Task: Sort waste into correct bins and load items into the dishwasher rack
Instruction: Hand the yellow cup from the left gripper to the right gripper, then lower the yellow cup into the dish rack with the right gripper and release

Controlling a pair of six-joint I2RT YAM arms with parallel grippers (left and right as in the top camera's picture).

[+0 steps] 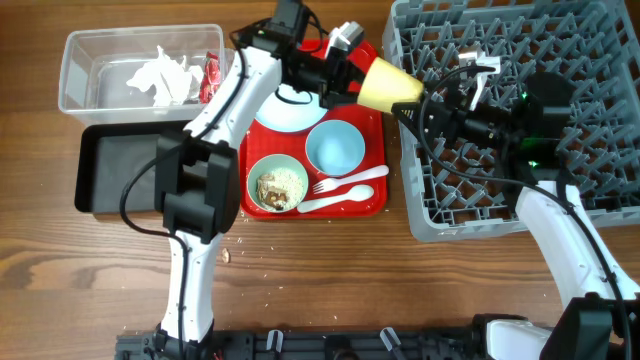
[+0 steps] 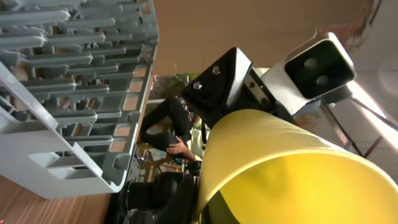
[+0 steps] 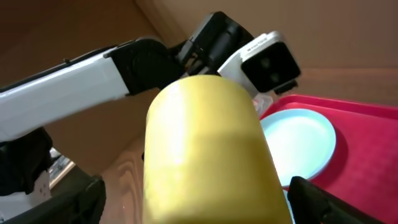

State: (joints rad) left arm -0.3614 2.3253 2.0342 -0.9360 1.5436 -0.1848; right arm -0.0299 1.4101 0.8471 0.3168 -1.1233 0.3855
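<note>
1. The large square grey plastic dishwasher rack (image 1: 470, 225) fills the table from 1 to 4 o'clock. No dishes show in it yet.
2. The flat red tray (image 1: 295, 143) sits at the centre, just beside the rack, serving as the pick-up spot.
3. The clear rectangular plastic tub (image 1: 80, 70) at 10 o'clock holds crumpled white tissue (image 1: 165, 75) and a red printed wrapper (image 1: 210, 75). The shallow black tray (image 1: 120, 180) touches its 6 o'clock side.
4. The pale blue round plate (image 1: 290, 115) lies at the tray's 12 o'clock, partly under the left arm.
5. One light blue bowl (image 1: 335, 147) is bare. The mint bowl (image 1: 250, 180) at 7 o'clock holds beige crumbly scraps (image 1: 282, 186), probably bound for a bin.
6. The yellow cup (image 1: 388, 85) hangs on its side above the tray's 1 o'clock corner. The left gripper (image 1: 345, 78) is pressed together, pinching its end, apparently offering it for a handover.
7. The right gripper (image 1: 415, 105) has its fingers (image 3: 336, 202) spread wide either side of the cup, not yet clamping.
8. The white plastic fork and spoon (image 1: 345, 190) lie at the tray's 5 o'clock.
</note>
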